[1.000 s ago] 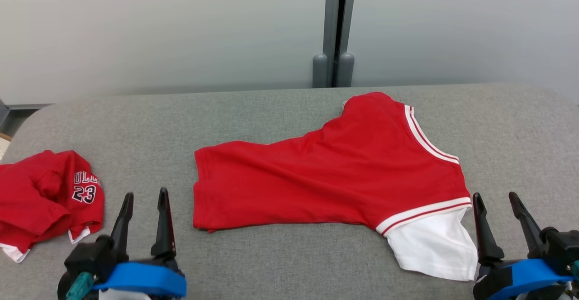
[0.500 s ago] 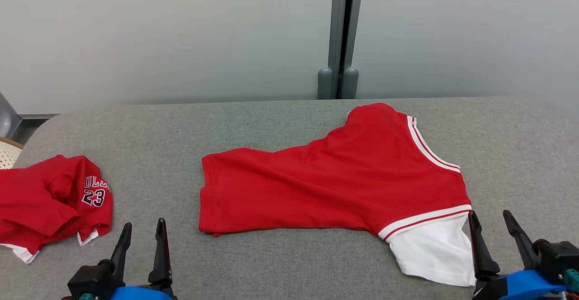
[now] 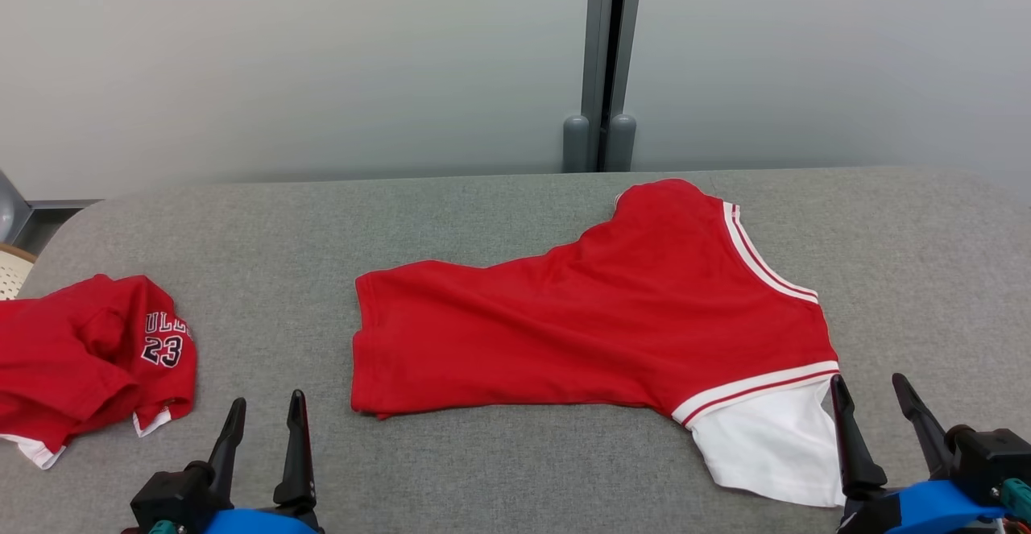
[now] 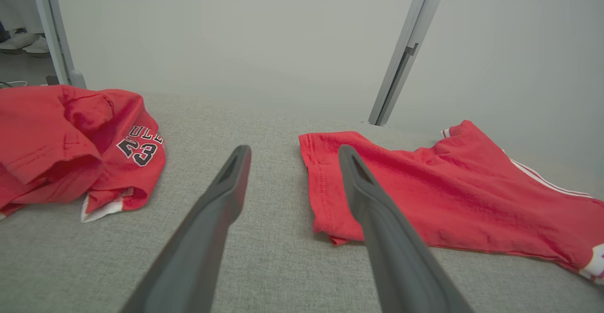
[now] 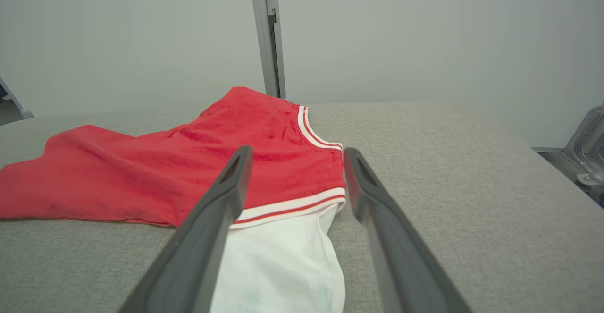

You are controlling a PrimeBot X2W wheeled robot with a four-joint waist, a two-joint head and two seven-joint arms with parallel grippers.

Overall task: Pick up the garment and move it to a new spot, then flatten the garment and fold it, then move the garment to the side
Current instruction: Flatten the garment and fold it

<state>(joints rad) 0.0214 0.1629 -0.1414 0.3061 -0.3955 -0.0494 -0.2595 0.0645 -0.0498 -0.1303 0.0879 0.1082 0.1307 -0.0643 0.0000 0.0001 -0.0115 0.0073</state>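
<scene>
The garment [image 3: 580,333] is a red shirt with white striped trim and a white sleeve. It lies spread and slightly wrinkled in the middle of the grey padded table [image 3: 483,212]. My left gripper [image 3: 267,399] is open and empty, near the front edge, just left of the shirt's hem. In the left wrist view the left gripper [image 4: 293,150] points past the hem of the garment [image 4: 448,199]. My right gripper [image 3: 868,379] is open and empty beside the white sleeve. In the right wrist view the right gripper [image 5: 297,150] straddles the sleeve end of the garment [image 5: 188,171].
A second red shirt [image 3: 80,349] printed with 23 lies crumpled at the table's left end, also in the left wrist view [image 4: 71,138]. A grey post [image 3: 600,59] stands against the pale wall behind the table. The table's right edge drops off near metal hardware [image 5: 590,148].
The head camera has shifted, so the whole picture sits a little differently. Both grippers show lower in the view than a second ago and stay open. Neither shirt has moved on the table.
</scene>
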